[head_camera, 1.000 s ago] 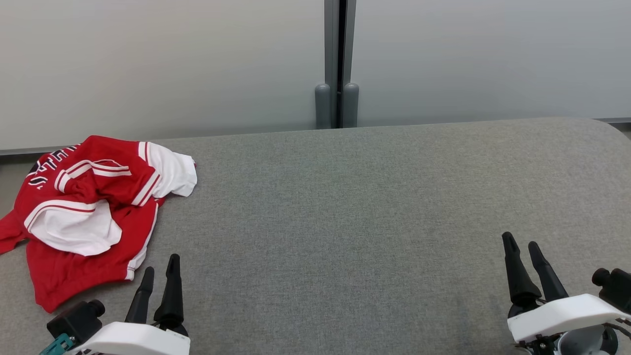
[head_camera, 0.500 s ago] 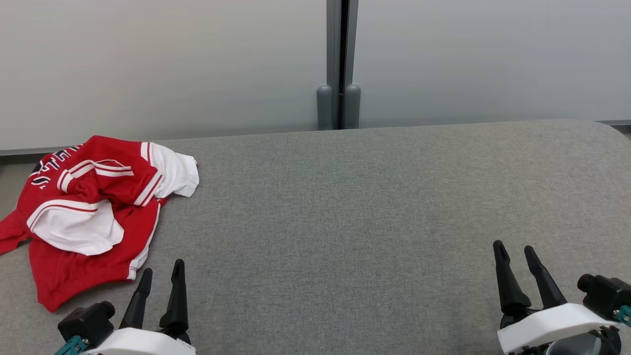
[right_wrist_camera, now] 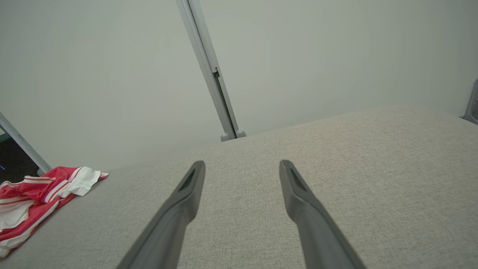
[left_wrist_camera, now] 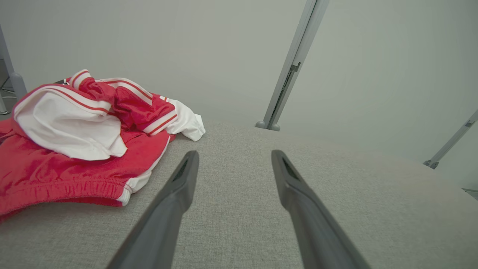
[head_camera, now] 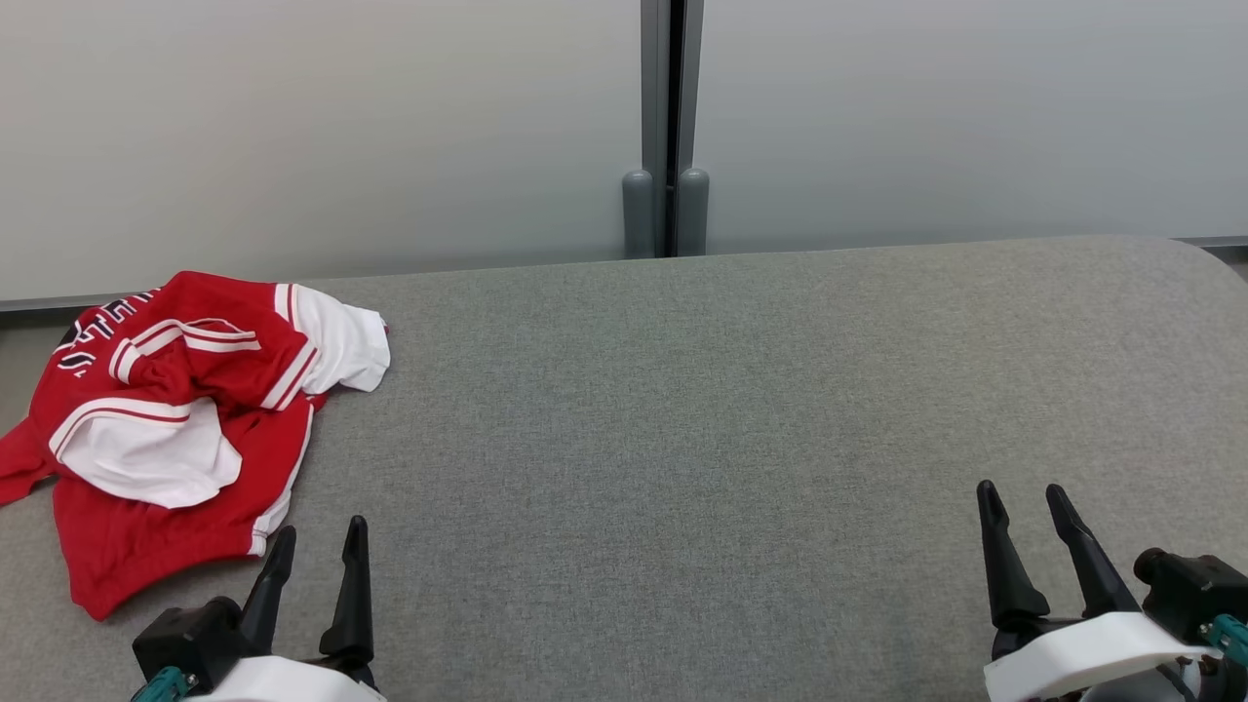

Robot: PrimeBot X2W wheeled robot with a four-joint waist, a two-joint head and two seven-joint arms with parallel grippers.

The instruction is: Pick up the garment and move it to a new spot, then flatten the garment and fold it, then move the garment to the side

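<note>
The garment point(head_camera: 185, 429) is a red top with white stripes and white sleeves, lying crumpled at the far left of the grey table point(head_camera: 702, 409); one red edge hangs over the table's left side. It also appears in the left wrist view as the garment point(left_wrist_camera: 74, 149) to the left of the fingers, and small at the lower left as the garment point(right_wrist_camera: 33, 194) in the right wrist view. My left gripper point(head_camera: 322, 531) stands open just right of the garment's near hem, holding nothing. At the lower right, my right gripper point(head_camera: 1024, 494) is open and empty, far from the garment.
Pale frosted wall panels rise behind the table, joined by a grey post point(head_camera: 666, 127) with two rounded feet at the table's back edge. The table's far right corner point(head_camera: 1209, 253) is rounded.
Both grippers have stayed about where they were, only turning slightly. The garment lies as before.
</note>
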